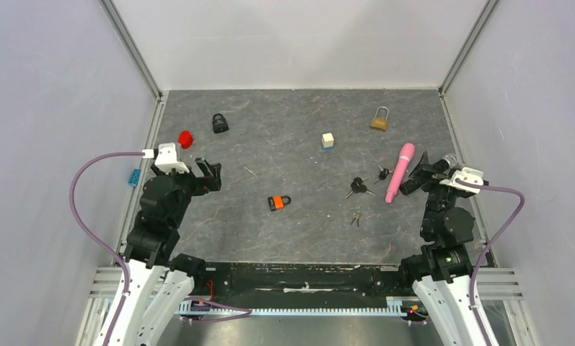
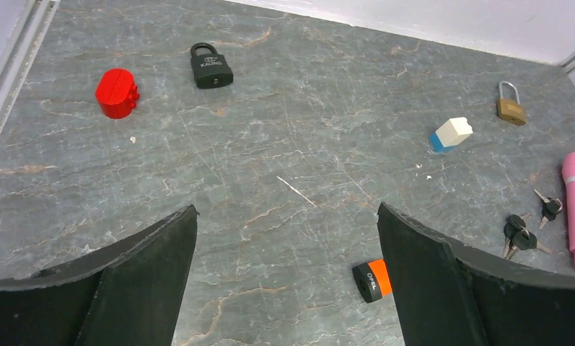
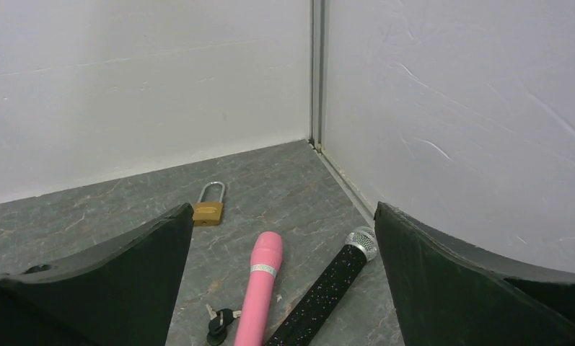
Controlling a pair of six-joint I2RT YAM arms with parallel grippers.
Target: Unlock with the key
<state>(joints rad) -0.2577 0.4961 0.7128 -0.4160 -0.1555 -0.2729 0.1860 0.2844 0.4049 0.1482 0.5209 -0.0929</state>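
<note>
Between left and right jaws: keys [image 1: 359,187] | orange padlock [image 1: 278,202] | both jaws apart, empty

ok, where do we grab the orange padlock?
The orange padlock lies flat on the table with its shackle sticking out one end. So likely grip its orange body from straight above, with the left end effector closing across the body's near and far sides and the shackle left free.

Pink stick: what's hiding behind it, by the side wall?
A black sparkly microphone with a silver head lies beside the pink stick, on the wall side. From above, the right arm covers only its middle; the silver head and the black lower end peek out.
</note>
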